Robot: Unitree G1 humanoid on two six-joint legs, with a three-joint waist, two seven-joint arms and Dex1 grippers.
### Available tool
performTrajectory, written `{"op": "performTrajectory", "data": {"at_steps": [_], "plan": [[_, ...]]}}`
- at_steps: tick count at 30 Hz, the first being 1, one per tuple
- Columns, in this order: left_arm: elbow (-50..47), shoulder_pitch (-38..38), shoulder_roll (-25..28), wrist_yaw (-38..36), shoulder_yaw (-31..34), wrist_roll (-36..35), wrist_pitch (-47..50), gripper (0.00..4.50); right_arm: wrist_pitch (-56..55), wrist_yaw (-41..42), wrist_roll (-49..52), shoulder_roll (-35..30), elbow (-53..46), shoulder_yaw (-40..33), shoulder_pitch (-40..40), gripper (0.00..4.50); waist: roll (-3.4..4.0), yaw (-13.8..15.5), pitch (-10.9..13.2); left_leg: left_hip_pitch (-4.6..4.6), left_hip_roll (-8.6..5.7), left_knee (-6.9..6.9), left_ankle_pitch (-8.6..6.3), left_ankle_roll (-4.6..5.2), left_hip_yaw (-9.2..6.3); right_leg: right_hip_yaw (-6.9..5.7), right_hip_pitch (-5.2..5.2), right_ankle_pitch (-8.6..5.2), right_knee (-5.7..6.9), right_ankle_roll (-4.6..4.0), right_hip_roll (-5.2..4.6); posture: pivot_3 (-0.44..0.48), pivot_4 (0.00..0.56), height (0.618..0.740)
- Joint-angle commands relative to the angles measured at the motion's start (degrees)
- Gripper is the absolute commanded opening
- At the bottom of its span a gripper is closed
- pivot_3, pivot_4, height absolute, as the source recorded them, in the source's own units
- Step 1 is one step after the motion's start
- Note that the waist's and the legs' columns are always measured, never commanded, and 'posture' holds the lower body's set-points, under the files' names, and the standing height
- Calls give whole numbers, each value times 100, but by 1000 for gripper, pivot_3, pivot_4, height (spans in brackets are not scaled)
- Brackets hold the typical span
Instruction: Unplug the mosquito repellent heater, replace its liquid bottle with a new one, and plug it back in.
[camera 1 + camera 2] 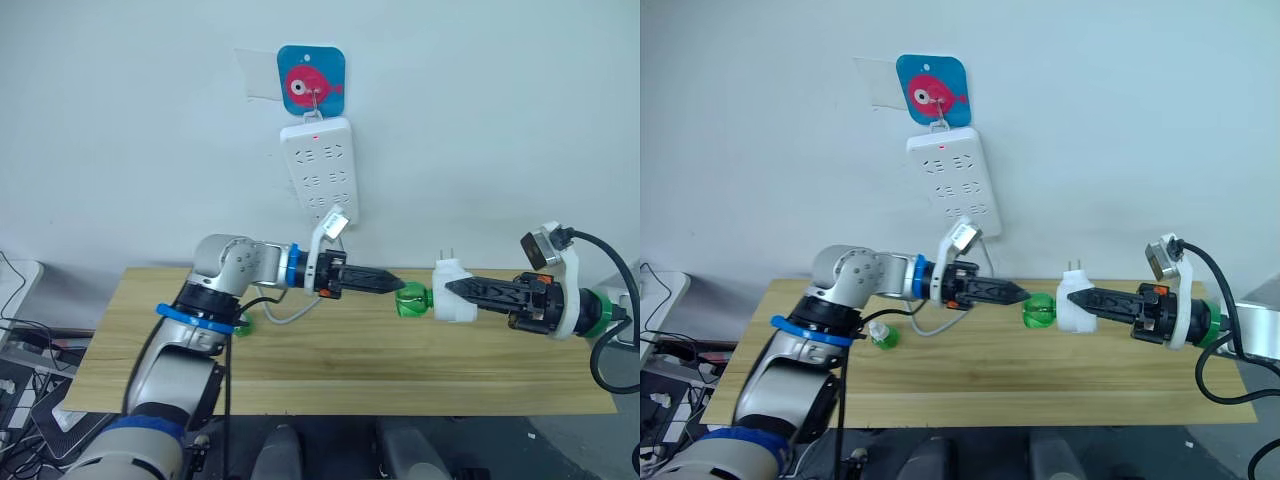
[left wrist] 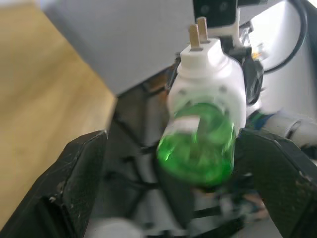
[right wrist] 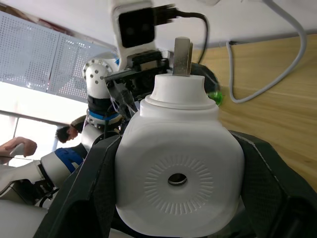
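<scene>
My right gripper [image 1: 452,289] is shut on the white mosquito repellent heater [image 1: 455,300] and holds it in the air over the table's right half, unplugged, with its two prongs [image 1: 447,255] pointing up. A green liquid bottle [image 1: 411,300] sticks out of the heater's left side toward my left gripper [image 1: 396,284]. In the left wrist view the left gripper's black fingers [image 2: 74,183] stand open on either side of the bottle [image 2: 198,148], with gaps showing. A second small green bottle [image 1: 883,337] lies on the table under my left arm.
A long white power strip [image 1: 322,170] hangs on the wall from a blue hook with a red fish [image 1: 311,80]. Its cable [image 1: 290,315] drops onto the wooden table [image 1: 400,370]. In the right wrist view a person [image 3: 20,146] shows far behind.
</scene>
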Motion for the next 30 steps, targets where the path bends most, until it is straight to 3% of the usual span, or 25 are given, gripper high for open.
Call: {"op": "performTrajectory", "data": {"at_steps": [1, 4, 8, 11, 16, 22, 30], "plan": [[-783, 162, 288, -1052, -259, 761, -1896, 4469, -49, 50, 151, -6, 72, -259, -3, 2945, 1, 14, -1, -2, -1, 1, 0, 0, 1, 0, 0, 0, -1, 0, -1, -70, 140, 740], [-935, 365, 342, -1381, -404, 1446, -3280, 4469, -52, 16, 151, 15, 152, -287, -29, 2945, 1, 52, -1, -2, -4, 2, 0, -1, 7, 4, 0, 1, -3, -1, -7, -59, 140, 740], [-386, 855, -124, -1594, -284, 2491, -6642, 4469, -73, -6, 151, 45, 201, -309, -110, 2945, 5, 124, -4, -1, -4, 2, -1, 1, 9, 5, 0, 1, -3, -2, -7, -58, 137, 740], [270, 943, -664, -1538, -72, 2881, -8924, 4469, -75, -36, 151, 112, 247, -327, -173, 2945, 5, 179, -5, -1, -4, 5, -12, 21, 13, 8, 0, 4, -2, -5, -7, -66, 142, 740], [1200, 839, -1221, -1476, 40, 3104, -11714, 4469, -62, -94, 151, 255, 213, -394, -217, 2945, 5, 211, -5, -3, -4, 10, -13, 23, 14, 10, 0, 9, -2, -5, -7, -77, 146, 740], [2434, 490, -1398, -1173, 37, 3215, -13578, 4469, -35, -59, 151, 435, 67, -476, -246, 2945, 5, 181, -6, -2, -4, 12, -12, 24, 13, 10, 0, 12, 1, -3, -6, -85, 152, 740], [3263, 166, -1538, -320, -123, 3769, -14256, 4469, -58, -41, 151, 553, -148, -452, -238, 2945, 5, 150, -6, -3, -5, 13, -13, 25, 9, 8, 1, 13, 2, -2, -6, -95, 161, 740]]}}
